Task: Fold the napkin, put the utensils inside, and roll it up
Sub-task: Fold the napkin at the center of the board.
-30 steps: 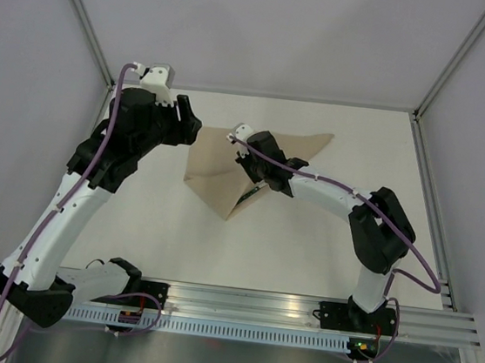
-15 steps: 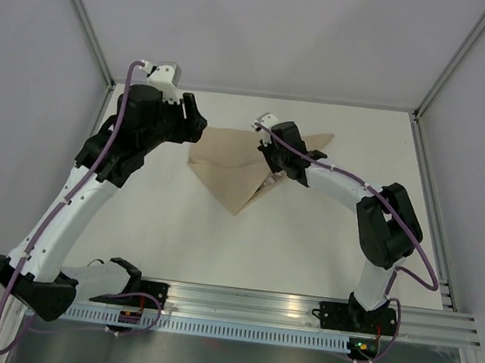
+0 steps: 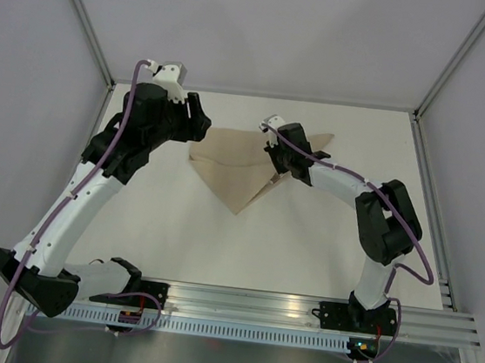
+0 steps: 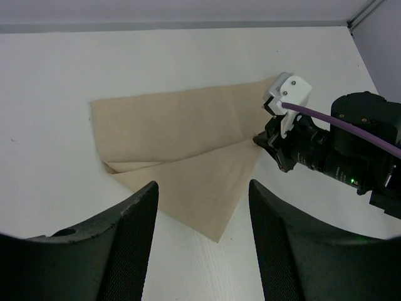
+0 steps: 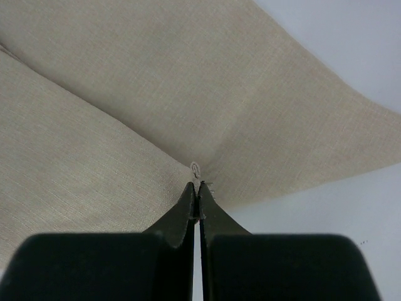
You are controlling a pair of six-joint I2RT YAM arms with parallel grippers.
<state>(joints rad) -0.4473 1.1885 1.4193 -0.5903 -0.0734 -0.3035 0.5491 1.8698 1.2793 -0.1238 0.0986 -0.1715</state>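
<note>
The tan napkin [image 3: 227,167] lies folded on the white table, with a point toward the near side and a corner sticking out at the back right. It also shows in the left wrist view [image 4: 182,138] and fills the right wrist view [image 5: 125,94]. My right gripper [image 3: 276,173] is shut on a pinch of napkin edge [image 5: 199,188] at the fold's right side, low on the cloth. My left gripper [image 3: 195,123] is open and empty, hovering above the napkin's left part [image 4: 203,185]. No utensils are in view.
The white table [image 3: 307,233] is walled by grey panels and metal posts at the back corners. An aluminium rail [image 3: 298,310] runs along the near edge by the arm bases. The right arm [image 4: 351,157] lies across the napkin's right side.
My right gripper has drawn the pinched napkin edge to the right and back, flattening the upper layer over the lower one. My left arm has shifted slightly to the right.
</note>
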